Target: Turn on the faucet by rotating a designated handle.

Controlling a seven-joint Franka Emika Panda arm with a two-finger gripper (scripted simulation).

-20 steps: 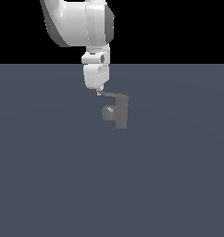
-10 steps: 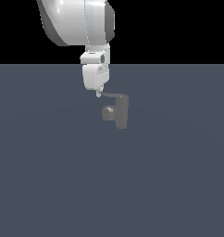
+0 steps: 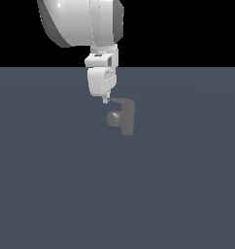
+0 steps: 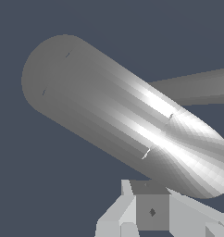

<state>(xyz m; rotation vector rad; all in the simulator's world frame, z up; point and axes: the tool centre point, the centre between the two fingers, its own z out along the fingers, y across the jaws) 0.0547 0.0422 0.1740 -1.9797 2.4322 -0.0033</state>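
Ext. view: faucet (image 3: 125,116) stands a bit above centre on a flat slate-blue table (image 3: 117,194), w/ open surface on every side, widest toward the near edge of the picture and to both sides; no other objects on it. Table's far edge runs as a straight horizon line against black, just behind the arm. White arm (image 3: 83,22) comes down from the top, wrist housing narrowing to the pincer (image 3: 105,100), whose tip sits right at the free end of the handle (image 3: 120,102), on the ext. view's left of the faucet's top; touching or just shy of it, can't tell at this res. Pincer opening: cannot tell; only a small pale tip shows in the ext. view, and in the wrist view only blocky pale-grey finger bases (image 4: 132,215) appear at the frame edge, tips hidden. Faucet: matte grey metal look, upright cylinder body, short rounded stub (image 3: 112,118) sticking out toward the ext. view's left, below the handle. Handle is a thin flat bar running sideways off the top. Wrist view: a large smooth grey cylinder w/ rounded end (image 4: 118,115) fills most of the frame, faceted shading, bright specular streak along it; a thinner grey bar (image 4: 197,88) extends behind it. Which faucet part each is, not sure. Background there is plain slate-blue table, untextured.
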